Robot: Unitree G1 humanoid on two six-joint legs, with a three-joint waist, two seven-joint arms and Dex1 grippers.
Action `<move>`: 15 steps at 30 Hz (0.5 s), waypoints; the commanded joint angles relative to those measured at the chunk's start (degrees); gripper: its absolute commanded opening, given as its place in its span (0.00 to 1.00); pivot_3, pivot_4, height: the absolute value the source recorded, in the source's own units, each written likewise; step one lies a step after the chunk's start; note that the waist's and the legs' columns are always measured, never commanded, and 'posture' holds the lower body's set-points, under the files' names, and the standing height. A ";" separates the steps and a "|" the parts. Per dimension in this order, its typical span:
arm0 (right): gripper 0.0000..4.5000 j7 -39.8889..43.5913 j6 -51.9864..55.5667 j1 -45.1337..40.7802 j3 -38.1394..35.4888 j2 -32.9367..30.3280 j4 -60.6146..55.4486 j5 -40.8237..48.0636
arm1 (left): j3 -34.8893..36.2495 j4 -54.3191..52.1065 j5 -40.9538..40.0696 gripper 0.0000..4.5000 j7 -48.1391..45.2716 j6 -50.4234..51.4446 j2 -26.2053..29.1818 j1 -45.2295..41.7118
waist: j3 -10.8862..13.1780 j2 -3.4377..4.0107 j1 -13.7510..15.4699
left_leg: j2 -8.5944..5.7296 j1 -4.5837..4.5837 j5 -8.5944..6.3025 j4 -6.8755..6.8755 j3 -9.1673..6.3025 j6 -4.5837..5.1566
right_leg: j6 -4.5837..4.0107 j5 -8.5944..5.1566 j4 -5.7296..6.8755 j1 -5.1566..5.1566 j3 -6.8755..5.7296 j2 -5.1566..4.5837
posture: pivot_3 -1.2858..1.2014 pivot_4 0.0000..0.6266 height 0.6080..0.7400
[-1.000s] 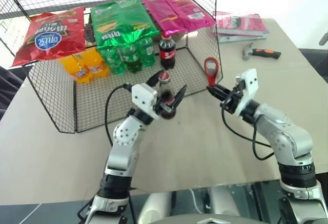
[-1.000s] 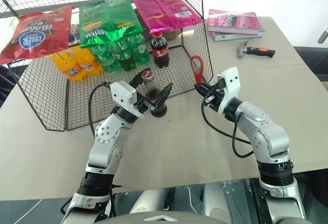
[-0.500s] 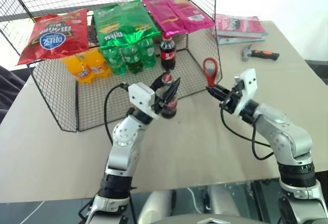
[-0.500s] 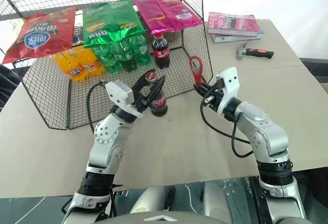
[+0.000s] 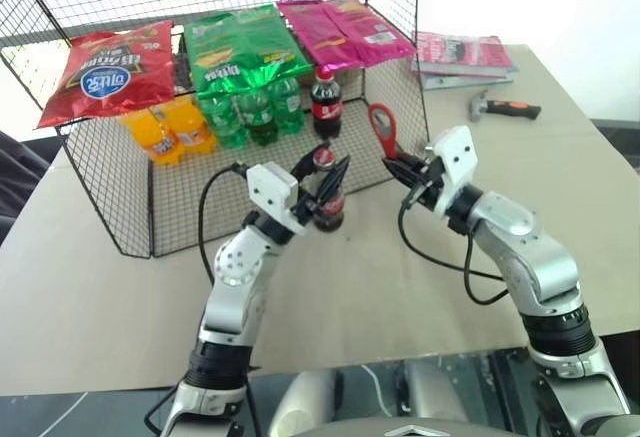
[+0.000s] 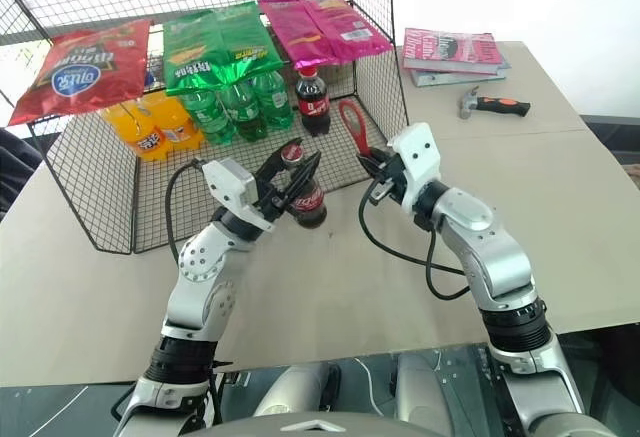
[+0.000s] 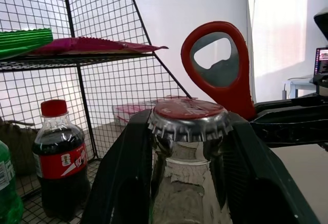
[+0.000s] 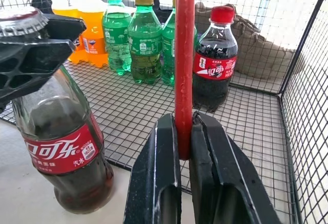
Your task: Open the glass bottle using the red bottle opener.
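With my left gripper clamped on the neck of the glass bottle, I see its two black fingers pressing on either side just under the crimped metal cap, which is on. The bottle stands upright on the bench, right at the open front edge of the wire rack, dark liquid low in the body and the red label facing outward.

My right gripper has its jaws shut tight on the short handle of the red bottle opener. The opener points up with a slight tilt, its oval ring head uppermost. From the left wrist camera I see the ring head just behind and above the cap; whether it touches the cap I cannot tell. From the head cameras the opener sits near the bottle, on its right side, beside the rack's right wall.

Inside the rack, a stubbier cola bottle with a red screw cap stands behind the glass one, next to green soda bottles and orange soda bottles. Red, green and pink snack bags lie on the rack's shelf. Far right on the bench lie a stack of books and an orange-and-black handled hammer.
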 commanded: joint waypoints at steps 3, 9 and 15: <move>0.00 0.64 -2.01 0.12 -1.17 0.18 -0.57 -0.23 | 0.98 2.72 0.29 0.66 -0.98 0.93 1.21 -0.13 | 0.04 0.01 -0.03 | 0.01 -0.05 -0.01 -0.02 -0.01 0.01 | 0.00 0.00 -0.01 -0.06 0.00 0.03 | 0.52 0.24 1.00; 0.00 0.51 -2.05 0.46 -1.46 0.13 -0.43 -0.35 | 2.45 2.39 -4.08 0.99 -4.52 1.32 1.48 0.03 | 0.06 0.01 -0.04 | 0.02 -0.16 0.10 -0.10 -0.02 -0.17 | 0.00 0.00 -0.22 -0.09 -0.01 0.02 | 0.52 0.24 1.00; 0.00 0.58 -1.88 0.56 -1.57 0.13 -0.32 -0.16 | 3.90 2.55 -8.50 0.99 -10.45 2.73 4.15 -1.02 | 0.06 0.02 -0.06 | 0.04 -0.20 0.10 -0.31 -0.03 -0.17 | -0.01 0.00 -0.40 -0.15 -0.01 0.01 | 0.52 0.24 1.00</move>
